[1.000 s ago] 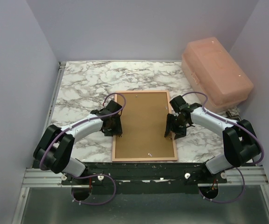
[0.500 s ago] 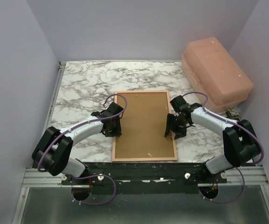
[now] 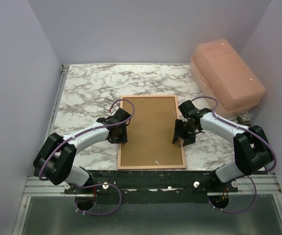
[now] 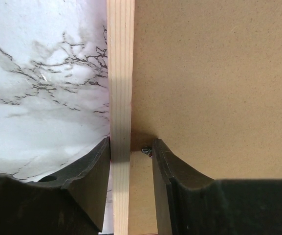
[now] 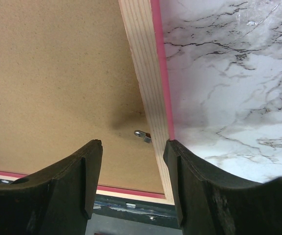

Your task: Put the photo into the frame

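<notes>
Tabs (image 5: 141,135) on the frame (image 5: 143,63) show best in the wrist views.

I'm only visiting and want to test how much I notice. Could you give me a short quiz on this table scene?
1. True or false: the peach box sits on top of the frame.
2. Which part does the left gripper stand astride? A) the frame's left edge B) the frame's far edge C) the peach box
3. Fill in: the frame's middle is covered by a plain brown ____.
Key: 1 false, the box stands apart at the far right. 2 A. 3 board.
</notes>
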Controlling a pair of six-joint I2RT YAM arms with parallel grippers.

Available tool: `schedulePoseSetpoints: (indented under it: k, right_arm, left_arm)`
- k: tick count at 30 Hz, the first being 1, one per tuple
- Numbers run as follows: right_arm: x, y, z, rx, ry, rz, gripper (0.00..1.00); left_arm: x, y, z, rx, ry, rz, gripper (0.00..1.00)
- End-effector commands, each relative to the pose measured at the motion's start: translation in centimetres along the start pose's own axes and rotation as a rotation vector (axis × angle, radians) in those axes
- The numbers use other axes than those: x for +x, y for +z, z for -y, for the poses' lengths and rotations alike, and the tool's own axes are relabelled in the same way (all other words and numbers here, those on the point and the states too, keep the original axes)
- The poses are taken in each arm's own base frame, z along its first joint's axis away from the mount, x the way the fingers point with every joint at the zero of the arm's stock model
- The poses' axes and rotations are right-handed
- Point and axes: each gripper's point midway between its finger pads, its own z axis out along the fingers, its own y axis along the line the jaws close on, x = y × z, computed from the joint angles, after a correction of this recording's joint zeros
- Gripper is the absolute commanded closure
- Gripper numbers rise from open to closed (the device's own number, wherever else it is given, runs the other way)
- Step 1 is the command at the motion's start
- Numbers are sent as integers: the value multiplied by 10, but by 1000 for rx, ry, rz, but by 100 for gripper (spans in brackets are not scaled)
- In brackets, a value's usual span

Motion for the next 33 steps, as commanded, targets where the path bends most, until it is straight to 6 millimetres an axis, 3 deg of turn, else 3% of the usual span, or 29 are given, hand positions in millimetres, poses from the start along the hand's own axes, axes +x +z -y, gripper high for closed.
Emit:
schedulePoseSetpoints:
  k: [1,22,23,27,30,33]
  right_arm:
    - [21,39,2,-25,-1,-88,39]
    - [22,40,-2,-44,3,-97,39]
    - [22,40,-2,-43,2,-98,39]
    - [22,40,-2,-45,3,-98,39]
    - [22,40,-1,-44,2,-99,39]
    - [22,40,-1,-43,0,-99,39]
  left_arm:
    - [59,-1,-24,-87,72,-199,100]
    - [63,-20,-19,-87,99,-176,100]
    - [61,-20,-17,-83,96,-173,95]
    - [56,-24,-7,-48,75,-159,56]
    - [55,-24,-1,-25,68,-159,48]
    - [57,-22,-3,-31,71,-168,47]
